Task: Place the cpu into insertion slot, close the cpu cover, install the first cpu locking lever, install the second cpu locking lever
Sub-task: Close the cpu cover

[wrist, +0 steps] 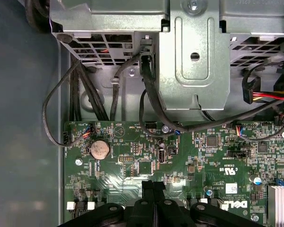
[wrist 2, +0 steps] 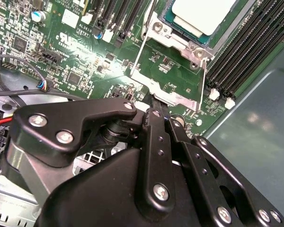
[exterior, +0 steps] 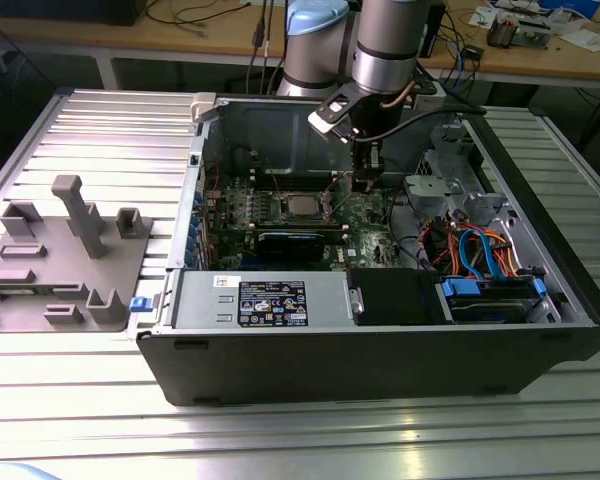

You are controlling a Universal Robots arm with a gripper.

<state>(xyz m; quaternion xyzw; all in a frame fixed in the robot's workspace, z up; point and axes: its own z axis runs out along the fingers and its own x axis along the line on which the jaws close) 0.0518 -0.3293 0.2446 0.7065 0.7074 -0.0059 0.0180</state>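
Already cpu sits flat inside insertion slot; we judge first step done. We see cpu cover open, tilted up off slot, green board showing through its window. We note gripper fingers pressed together, nothing seen between them; tips right at cover's free edge, contact unclear. We judge closed tips serve as pusher against thin plate, not clamp. We find computer case lying open, holding green board, power supply box, cables.

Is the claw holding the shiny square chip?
No, the cpu lies on the green board, apart from the claw.
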